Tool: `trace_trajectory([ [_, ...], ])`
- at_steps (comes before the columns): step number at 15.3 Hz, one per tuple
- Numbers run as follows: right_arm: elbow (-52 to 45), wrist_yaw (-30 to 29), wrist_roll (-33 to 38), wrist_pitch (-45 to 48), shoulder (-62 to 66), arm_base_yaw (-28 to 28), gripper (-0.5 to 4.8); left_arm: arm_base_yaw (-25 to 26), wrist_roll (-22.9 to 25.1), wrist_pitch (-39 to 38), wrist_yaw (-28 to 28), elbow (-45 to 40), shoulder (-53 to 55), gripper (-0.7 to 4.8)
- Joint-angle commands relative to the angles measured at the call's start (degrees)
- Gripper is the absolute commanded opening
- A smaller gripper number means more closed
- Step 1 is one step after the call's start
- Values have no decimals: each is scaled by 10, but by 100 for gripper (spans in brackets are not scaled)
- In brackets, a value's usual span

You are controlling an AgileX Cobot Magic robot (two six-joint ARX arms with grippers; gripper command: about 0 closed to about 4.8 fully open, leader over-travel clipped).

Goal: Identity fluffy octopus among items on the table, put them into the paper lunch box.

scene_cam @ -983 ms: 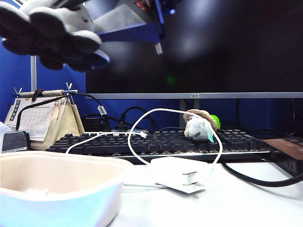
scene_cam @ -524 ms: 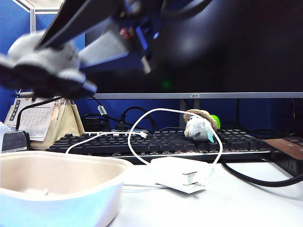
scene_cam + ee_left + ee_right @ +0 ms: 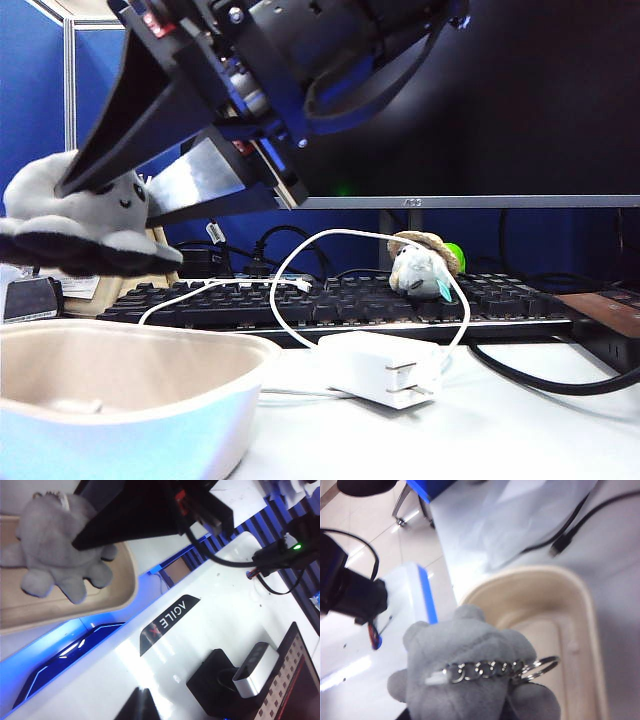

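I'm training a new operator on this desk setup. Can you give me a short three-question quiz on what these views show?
1. True or false: the fluffy octopus already lies inside the paper lunch box.
2. Which pincer holds the octopus? A) left pincer B) right pincer
3. What lies on the keyboard under the monitor?

Key
1. False: it hangs in the air above the box, clamped by the pincer.
2. B: the right wrist view shows the plush and its keychain right at its own pincer; the left pincer is shut and empty.
3. A small plush with a straw hat, with a white cable looped around it.
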Motion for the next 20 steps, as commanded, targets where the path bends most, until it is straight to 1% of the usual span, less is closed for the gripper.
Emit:
trace_trajectory([
  [1, 2, 5, 1, 21, 2, 0, 157, 0, 5, 4, -2, 0, 0, -4],
  [3, 2, 9, 1, 21, 9, 0, 157, 1, 5, 3, -11, 0, 0, -4],
  [9, 2, 16, 1, 29, 49, 0, 157, 1, 5, 3, -11, 0, 0, -4],
  [12, 2, 34, 1, 30, 52, -1, 159, 1, 5, 3, -10, 0, 0, -4],
  [13, 2, 39, 1, 30, 52, -1, 169, 1, 5, 3, -10, 0, 0, -4],
  [15, 2, 42, 1, 30, 52, -2, 235, 1, 5, 3, -10, 0, 0, -4],
  [20, 2, 41, 1, 30, 52, -2, 236, 1, 5, 3, -10, 0, 0, -4],
])
